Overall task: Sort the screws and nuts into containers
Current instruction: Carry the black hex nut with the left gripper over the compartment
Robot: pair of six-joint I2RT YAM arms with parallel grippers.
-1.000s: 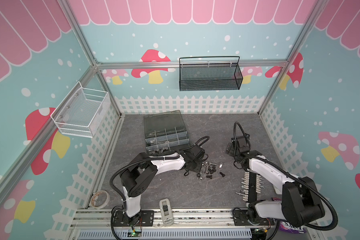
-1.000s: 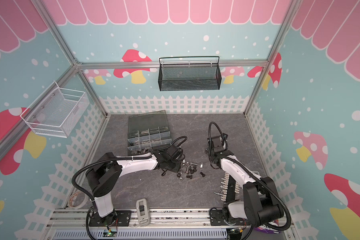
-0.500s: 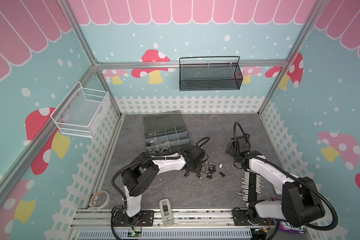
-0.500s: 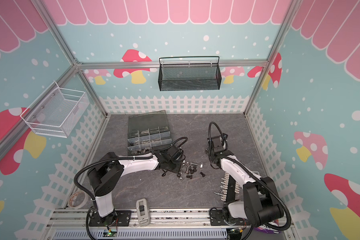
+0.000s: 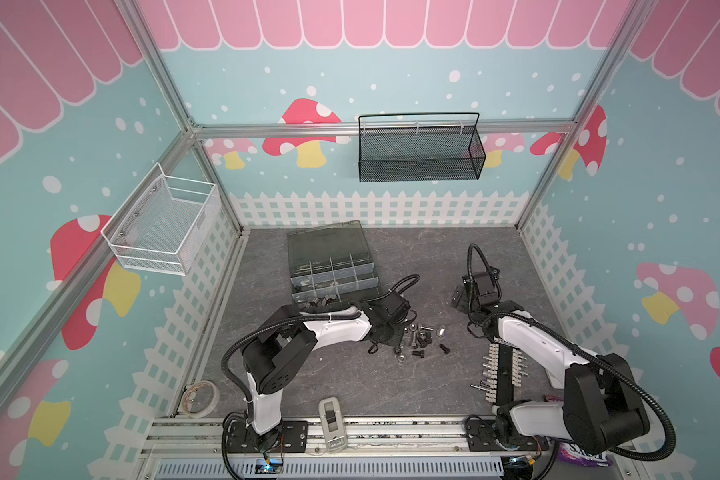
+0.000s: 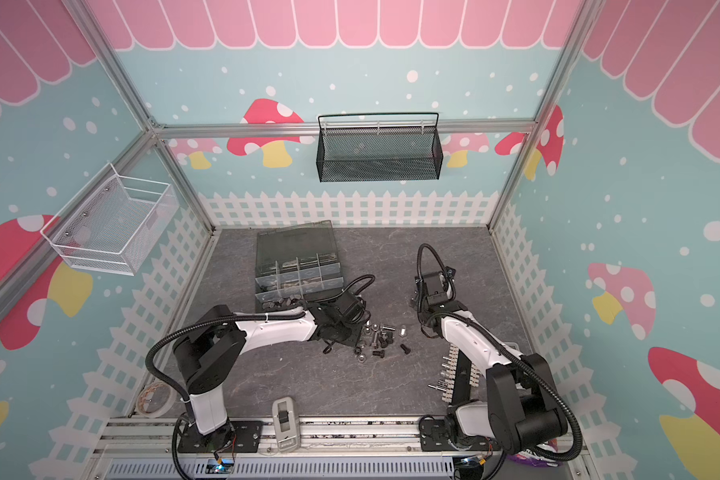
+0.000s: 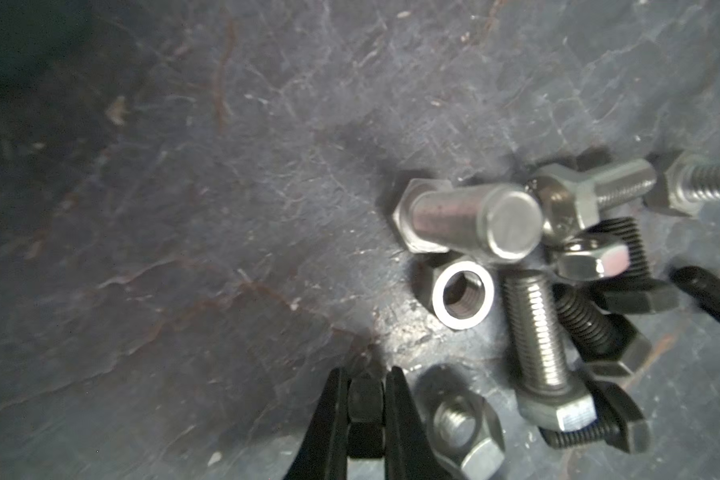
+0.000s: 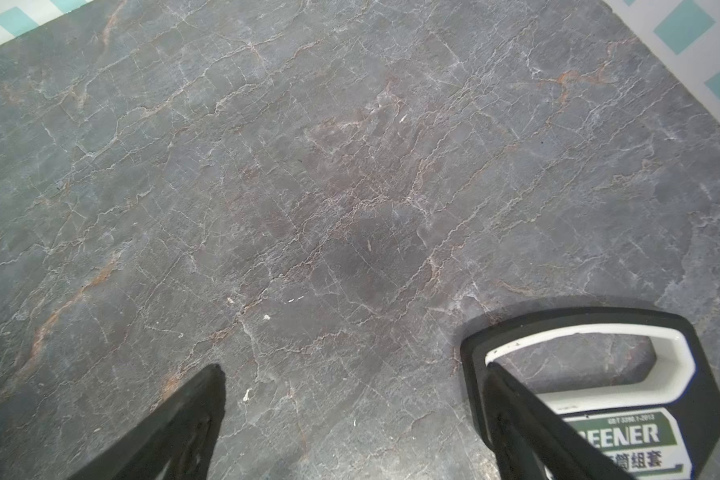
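Clamped in left gripper [image 7: 366, 374]: small black fastener [image 7: 364, 415]. Onward to containers [image 5: 333, 276], eleven o'clock in a top view; right gripper [image 8: 352, 368] spread wide, farther off.

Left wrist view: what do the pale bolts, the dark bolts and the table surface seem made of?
Pale bolts: shiny metal, probably plated steel; they glint. Dark bolts: likely black-coated steel, matte. Table surface: veined grey stone look, possibly printed.

Black mesh basket [image 5: 420, 153], tape roll [image 5: 198, 412]
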